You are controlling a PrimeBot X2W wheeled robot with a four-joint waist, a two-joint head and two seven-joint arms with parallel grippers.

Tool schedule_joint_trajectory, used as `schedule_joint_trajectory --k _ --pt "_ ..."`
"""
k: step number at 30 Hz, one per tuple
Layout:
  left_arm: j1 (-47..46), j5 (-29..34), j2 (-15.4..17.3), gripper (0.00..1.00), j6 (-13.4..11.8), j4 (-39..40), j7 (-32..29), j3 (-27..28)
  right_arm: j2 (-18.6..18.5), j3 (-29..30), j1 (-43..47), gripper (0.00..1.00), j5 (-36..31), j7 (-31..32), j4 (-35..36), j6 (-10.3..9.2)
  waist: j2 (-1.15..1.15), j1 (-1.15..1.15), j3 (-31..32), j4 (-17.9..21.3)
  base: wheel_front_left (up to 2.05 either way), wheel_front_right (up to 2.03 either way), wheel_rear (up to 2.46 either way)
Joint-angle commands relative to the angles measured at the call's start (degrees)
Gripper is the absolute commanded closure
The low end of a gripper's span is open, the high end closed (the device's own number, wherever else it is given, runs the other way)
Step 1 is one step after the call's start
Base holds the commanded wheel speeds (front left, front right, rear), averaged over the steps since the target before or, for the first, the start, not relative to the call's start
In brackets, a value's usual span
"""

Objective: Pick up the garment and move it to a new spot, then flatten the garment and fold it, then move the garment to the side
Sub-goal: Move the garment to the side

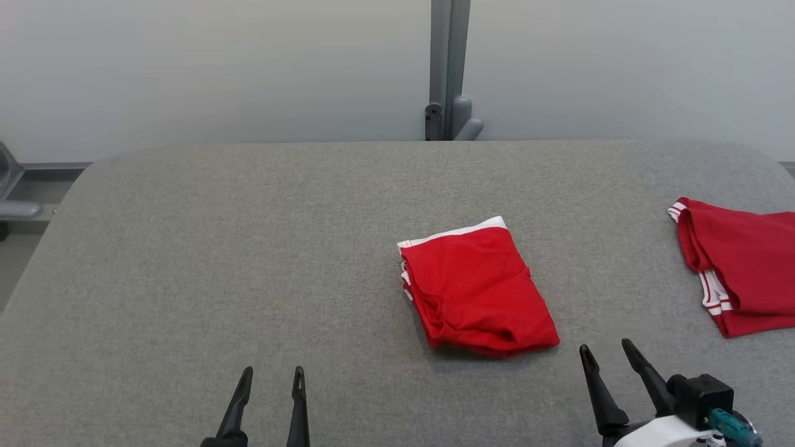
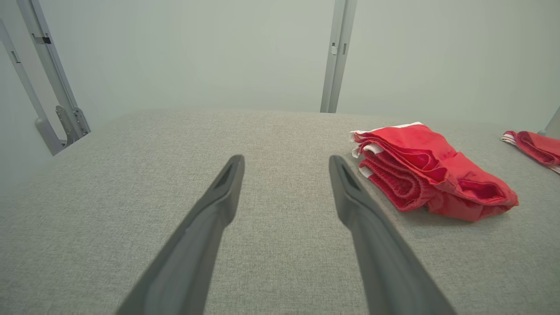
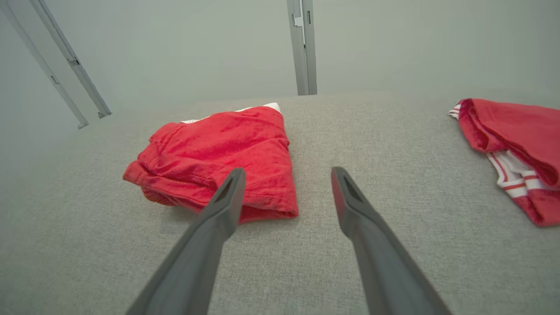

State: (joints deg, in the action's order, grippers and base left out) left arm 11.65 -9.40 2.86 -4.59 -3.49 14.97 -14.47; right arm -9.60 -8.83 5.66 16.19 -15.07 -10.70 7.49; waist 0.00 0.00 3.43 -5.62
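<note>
The folded red garment (image 1: pixel 475 288) is seen near the middle of the table (image 1: pixel 248 248), the left gripper (image 1: pixel 273 370) and right gripper (image 1: pixel 605 345) are held wide and empty by the near edge, and the move aside is judged in hand, a pinch through all layers being called for.

red garment (image 1: pixel 478 285), folded, lying mid-table

- The folded garment (image 1: pixel 475 288) lies on the worktop (image 1: pixel 217 261), right of centre.
- A second garment (image 1: pixel 742 270) lies at the worktop's right edge, well apart.
- The left gripper (image 1: pixel 273 372) is front left; the right gripper (image 1: pixel 605 346) is just before the folded garment.
- A post (image 1: pixel 448 68) stands behind the worktop.
</note>
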Motion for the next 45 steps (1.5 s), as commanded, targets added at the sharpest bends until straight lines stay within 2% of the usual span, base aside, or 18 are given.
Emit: schedule_joint_trajectory --k 1,7,10,16,21,27,37,38,39,40,41,45 --pt "-0.9 0.7 0.1 0.00 0.1 0.2 0.2 -0.1 -0.5 -0.6 -1.1 0.00 1.5 -0.2 -1.3 -0.01 0.00 0.00 -0.4 -0.9 0.00 0.00 0.00" --pt "-1.7 0.7 0.1 0.00 0.1 0.4 0.2 -1.4 -4.3 -7.4 -9.3 0.00 15.8 0.0 -11.8 -0.01 0.00 0.00 -1.8 -2.9 0.00 0.00 0.00" --pt "-2.1 0.8 0.1 0.00 0.0 0.6 0.2 -1.9 -7.2 -11.5 -14.2 0.00 23.8 2.7 -15.0 -0.01 0.00 0.00 -2.8 -3.8 0.00 0.00 0.00" --pt "-3.7 0.3 0.1 0.00 -0.3 0.9 0.2 -3.1 -13.0 -16.6 -22.3 0.00 40.1 10.7 -17.1 -0.01 0.00 0.00 -5.8 -5.7 0.00 0.00 0.00" --pt "-5.7 -0.4 0.1 0.00 -0.8 1.1 0.2 -4.3 -17.0 -18.4 -27.3 0.00 50.0 15.4 -17.8 -0.01 0.00 0.00 -9.0 -7.2 0.00 0.00 0.00" --pt "-8.1 -1.1 0.1 0.00 -1.2 0.9 0.2 -5.6 -19.6 -20.8 -31.5 0.00 57.8 21.4 -19.3 0.00 0.00 0.00 -12.1 -8.6 0.00 0.00 0.00" --pt "-10.9 -2.0 0.1 0.00 -1.8 0.4 0.2 -7.5 -19.9 -26.2 -35.5 0.00 62.9 24.8 -21.2 -0.01 0.00 0.00 -14.6 -9.8 0.00 0.00 0.00" --pt "-11.1 -2.1 0.1 0.00 -1.9 0.4 0.2 -7.5 -20.1 -26.7 -35.5 0.06 63.0 24.6 -21.3 -0.01 0.00 0.00 -14.7 -9.8 0.00 0.00 0.00" --pt "-11.2 -2.1 0.1 0.00 -1.9 0.4 0.2 -7.5 -20.1 -27.2 -35.5 0.54 63.2 24.5 -21.3 -0.01 0.00 0.00 -14.7 -9.8 0.00 0.00 0.00" --pt "-11.4 -2.1 0.1 0.00 -2.0 0.4 0.2 -7.4 -20.2 -27.7 -35.6 0.73 63.4 24.5 -21.2 -0.01 0.00 0.00 -14.8 -9.8 0.00 0.00 0.00" --pt "-11.4 -2.1 0.1 0.00 -2.0 0.4 0.2 -7.4 -20.4 -28.1 -35.8 1.00 63.5 24.2 -21.1 -0.01 0.00 0.00 -14.8 -9.7 0.00 0.00 0.00" --pt "-11.4 -2.0 0.1 0.00 -2.0 0.4 0.2 -7.3 -21.2 -29.1 -36.3 1.00 63.4 22.8 -20.4 -0.01 0.00 0.00 -14.7 -9.2 0.00 0.00 0.00"
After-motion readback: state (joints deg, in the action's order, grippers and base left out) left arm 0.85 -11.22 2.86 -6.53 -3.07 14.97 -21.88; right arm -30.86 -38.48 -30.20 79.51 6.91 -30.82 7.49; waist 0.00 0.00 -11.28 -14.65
